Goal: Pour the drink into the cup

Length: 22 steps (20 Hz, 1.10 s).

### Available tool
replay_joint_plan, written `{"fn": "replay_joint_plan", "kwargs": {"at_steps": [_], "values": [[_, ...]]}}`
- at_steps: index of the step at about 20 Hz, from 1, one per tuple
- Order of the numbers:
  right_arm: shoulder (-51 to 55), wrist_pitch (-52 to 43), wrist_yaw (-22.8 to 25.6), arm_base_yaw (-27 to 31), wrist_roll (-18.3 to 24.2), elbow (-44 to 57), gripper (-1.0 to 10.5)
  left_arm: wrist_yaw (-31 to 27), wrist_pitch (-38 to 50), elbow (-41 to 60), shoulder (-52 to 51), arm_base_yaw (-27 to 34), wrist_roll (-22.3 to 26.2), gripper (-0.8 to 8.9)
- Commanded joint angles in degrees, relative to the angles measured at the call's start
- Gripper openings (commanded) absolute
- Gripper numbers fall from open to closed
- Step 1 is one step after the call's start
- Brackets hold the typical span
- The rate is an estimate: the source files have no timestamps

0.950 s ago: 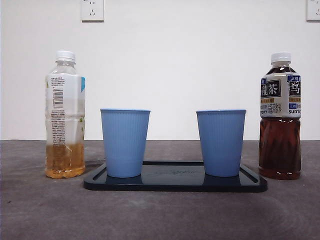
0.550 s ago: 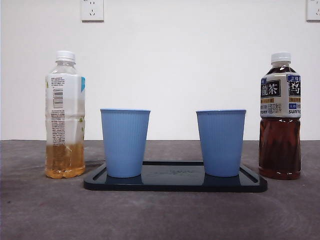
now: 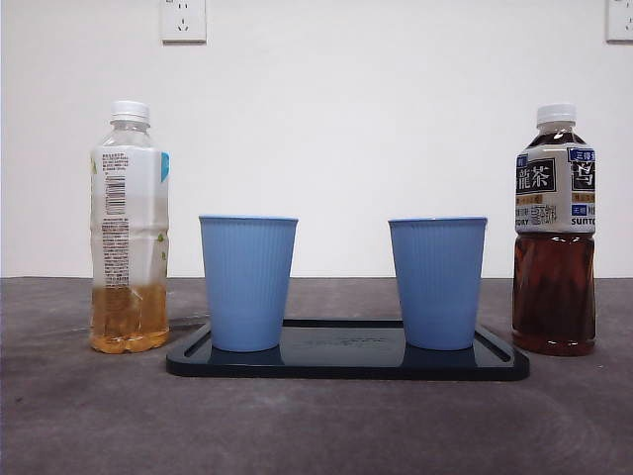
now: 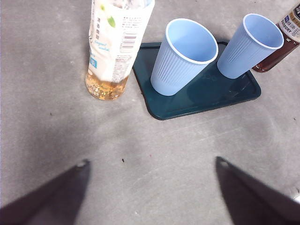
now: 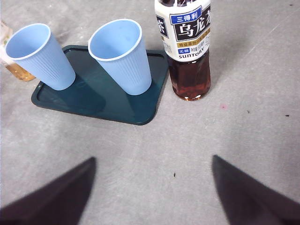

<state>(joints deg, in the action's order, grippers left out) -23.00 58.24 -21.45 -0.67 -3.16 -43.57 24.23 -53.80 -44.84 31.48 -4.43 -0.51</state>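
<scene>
Two blue ribbed cups [image 3: 247, 282] [image 3: 437, 282] stand upright and empty on a dark tray [image 3: 346, 361]. A clear capped bottle [image 3: 129, 228] with a little amber drink stands left of the tray. A capped bottle of dark tea [image 3: 554, 233] stands to the tray's right. My left gripper [image 4: 152, 162] is open above the bare table, short of the pale bottle [image 4: 117, 47] and the nearer cup [image 4: 183, 56]. My right gripper [image 5: 153, 159] is open too, short of the dark bottle [image 5: 187, 47] and its nearby cup [image 5: 123, 54]. Neither gripper shows in the front view.
A grey table top [image 3: 316, 426] runs in front of the tray, with a white wall and two sockets [image 3: 183, 20] behind. In the wrist views the tray [image 4: 201, 93] [image 5: 98, 98] lies between the two bottles.
</scene>
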Motion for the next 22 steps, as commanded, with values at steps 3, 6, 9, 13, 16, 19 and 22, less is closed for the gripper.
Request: {"fn": "replay_joint_plan", "kwargs": {"at_steps": [3, 6, 9, 13, 16, 19, 22], "values": [[-0.20, -1.77, -0.22, -0.15, -1.57, -0.39, 4.3, 0.28, 0.66, -1.20, 0.26, -0.15, -0.20, 4.71], [-0.33, -7.13, -1.70, -0.92, -5.16, 2.10, 4.3, 0.28, 0.68, -1.20, 0.26, -0.15, -0.20, 4.71], [-0.42, -18.32, -2.54, -1.88, -11.19, 9.07, 4.3, 0.28, 0.68, -1.20, 0.26, -0.15, -0.20, 4.71], [-1.22, -35.17, -1.16, -4.72, -18.40, 19.15, 4.3, 0.28, 0.70, -1.20, 0.26, -0.15, -0.20, 4.71], [-4.26, -43.80, 4.02, -8.09, -19.34, 24.09, 4.3, 0.28, 0.96, -1.20, 0.26, -0.15, -0.20, 4.71], [-9.49, -51.17, 8.15, -11.06, -18.58, 25.88, 4.3, 0.28, 1.09, -1.20, 0.26, -0.15, -0.17, 4.71], [-16.57, -57.86, 12.41, -13.11, -15.12, 25.90, 4.3, 0.28, 1.07, -1.20, 0.26, -0.15, -0.20, 4.71]]}}
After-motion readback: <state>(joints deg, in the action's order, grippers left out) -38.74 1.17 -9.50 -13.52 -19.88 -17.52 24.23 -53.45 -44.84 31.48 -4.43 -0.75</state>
